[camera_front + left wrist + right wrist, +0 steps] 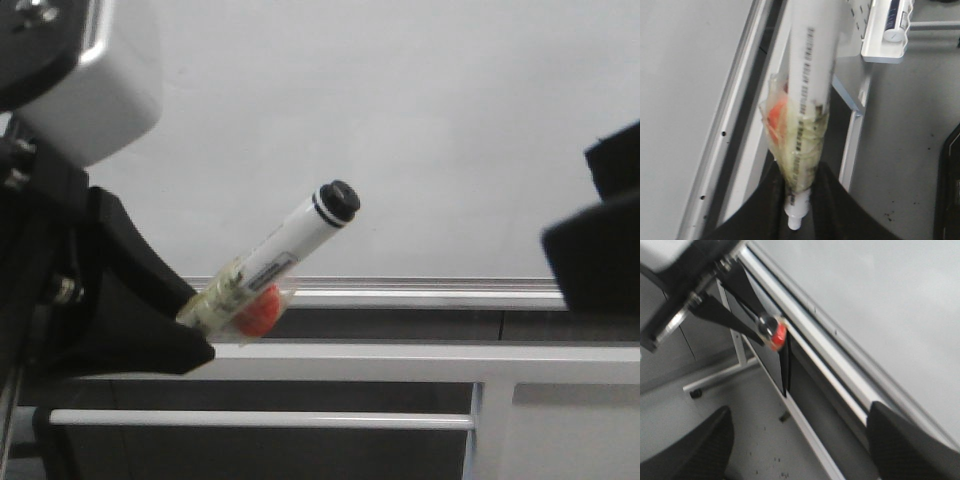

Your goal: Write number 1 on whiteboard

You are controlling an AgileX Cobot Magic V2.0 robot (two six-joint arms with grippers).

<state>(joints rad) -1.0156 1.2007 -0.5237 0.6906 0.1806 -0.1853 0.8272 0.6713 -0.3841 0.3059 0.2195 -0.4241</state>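
The whiteboard point(420, 120) fills the upper front view, with its silver bottom rail point(420, 292) below it. No number 1 shows on it in any view. My left gripper point(195, 335) is shut on a white marker point(285, 250) wrapped in yellowish tape with a red patch. The marker's black end point(340, 200) points up and right in front of the board; contact cannot be told. In the left wrist view the marker point(807, 75) sticks out between the black fingers point(767, 200), beside the whiteboard point(680, 75). My right gripper point(800, 445) stands open and empty near the rail point(840, 375).
Grey metal bars point(400, 360) of the stand run below the board. A white tray point(887, 50) holding another marker point(895, 20) sits beyond the left gripper. The grey floor point(765, 440) lies beneath the right gripper. The right gripper's dark body point(600, 250) is at the front view's right edge.
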